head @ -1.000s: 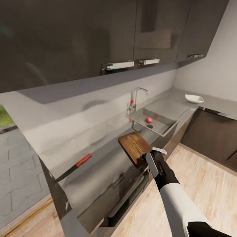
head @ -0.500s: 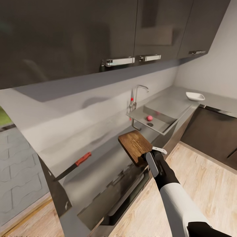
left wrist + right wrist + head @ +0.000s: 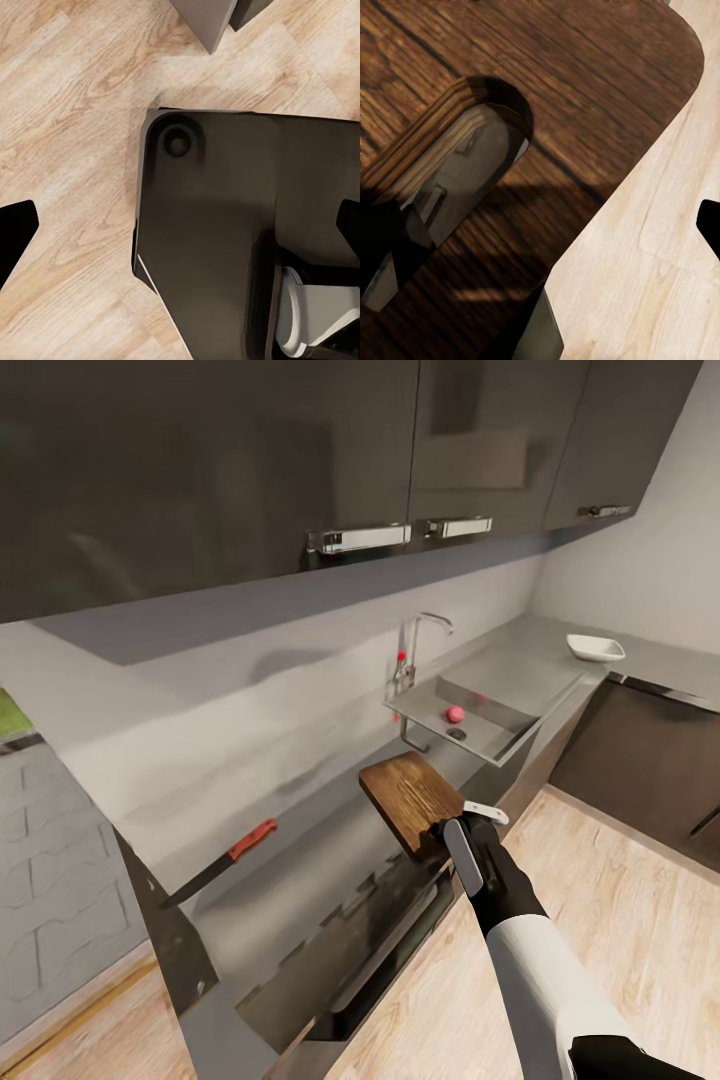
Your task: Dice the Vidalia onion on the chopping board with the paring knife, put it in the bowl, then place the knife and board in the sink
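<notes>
Dark brown wood marks the chopping board (image 3: 408,795), which lies on the glossy countertop (image 3: 300,860) with its near end jutting past the counter's front edge. The right gripper (image 3: 462,828) sits at that overhanging end; in the right wrist view the board (image 3: 585,97) and its slot handle run between the two fingers, though whether they press on the wood cannot be told. The Vidalia onion (image 3: 455,714) rests in the sink (image 3: 500,705) near the drain (the chrome tap rises just behind). The paring knife (image 3: 222,862) lies on the countertop, well apart from the board. The bowl (image 3: 595,648) stands beyond the sink. The left gripper (image 3: 184,225) hangs over the wooden floor (image 3: 67,97), fingers spread wide.
</notes>
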Motion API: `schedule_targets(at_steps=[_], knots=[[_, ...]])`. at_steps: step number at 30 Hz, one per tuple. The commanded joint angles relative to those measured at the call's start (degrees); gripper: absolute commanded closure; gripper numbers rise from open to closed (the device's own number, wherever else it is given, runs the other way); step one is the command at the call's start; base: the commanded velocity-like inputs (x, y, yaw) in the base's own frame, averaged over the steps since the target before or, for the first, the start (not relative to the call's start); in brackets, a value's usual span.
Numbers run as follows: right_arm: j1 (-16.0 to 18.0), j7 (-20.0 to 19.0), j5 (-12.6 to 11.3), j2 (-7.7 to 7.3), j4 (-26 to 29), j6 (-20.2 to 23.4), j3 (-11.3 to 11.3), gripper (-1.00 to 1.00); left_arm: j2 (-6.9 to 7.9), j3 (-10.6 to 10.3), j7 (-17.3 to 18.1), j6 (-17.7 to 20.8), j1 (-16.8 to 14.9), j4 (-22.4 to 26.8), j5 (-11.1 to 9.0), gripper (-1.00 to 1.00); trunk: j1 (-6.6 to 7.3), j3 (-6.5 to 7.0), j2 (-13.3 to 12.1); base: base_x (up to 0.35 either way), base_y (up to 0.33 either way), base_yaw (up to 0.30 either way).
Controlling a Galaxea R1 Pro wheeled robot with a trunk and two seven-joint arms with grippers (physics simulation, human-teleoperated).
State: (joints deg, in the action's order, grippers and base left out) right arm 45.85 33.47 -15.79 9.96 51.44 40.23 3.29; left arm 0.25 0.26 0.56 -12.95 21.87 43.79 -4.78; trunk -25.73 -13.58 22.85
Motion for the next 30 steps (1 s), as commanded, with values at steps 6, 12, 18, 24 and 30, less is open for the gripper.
schedule_targets(at_steps=[6, 12, 18, 24, 30], knots=[[0.03, 0.46, -0.47, 0.04, -2.41, 0.14, 0.05, -1.00, 0.02, -0.07, 0.06, -0.06, 0.00, 0.07, -0.50, -1.00, -0.06, -0.12, 0.07, 0.000, 0.000, 0.000], [0.03, 0.56, -0.47, 0.04, -2.57, 0.17, 0.11, -1.00, 0.02, -0.07, 0.06, -0.06, 0.01, 0.07, -0.50, -1.00, -0.06, -0.12, 0.07, 0.000, 0.000, 0.000], [0.03, 0.62, -0.46, 0.04, -2.58, 0.13, 0.13, -1.00, 0.02, -0.07, 0.06, -0.06, 0.01, 0.07, -0.50, -1.00, -0.06, -0.12, 0.07, 0.000, 0.000, 0.000], [0.03, 0.63, -0.47, 0.04, -2.58, 0.18, 0.15, 1.00, 0.02, -0.05, 0.06, -0.06, 0.01, -0.10, -0.50, -1.00, -0.06, -0.12, 0.07, 0.000, 0.000, 0.000], [0.03, 0.73, -0.47, 0.04, -2.52, 0.33, 0.13, 1.00, 0.02, 0.00, 0.02, -0.06, 0.01, -0.35, -0.50, -1.00, -0.06, -0.12, 0.07, 0.000, 0.000, 0.000]])
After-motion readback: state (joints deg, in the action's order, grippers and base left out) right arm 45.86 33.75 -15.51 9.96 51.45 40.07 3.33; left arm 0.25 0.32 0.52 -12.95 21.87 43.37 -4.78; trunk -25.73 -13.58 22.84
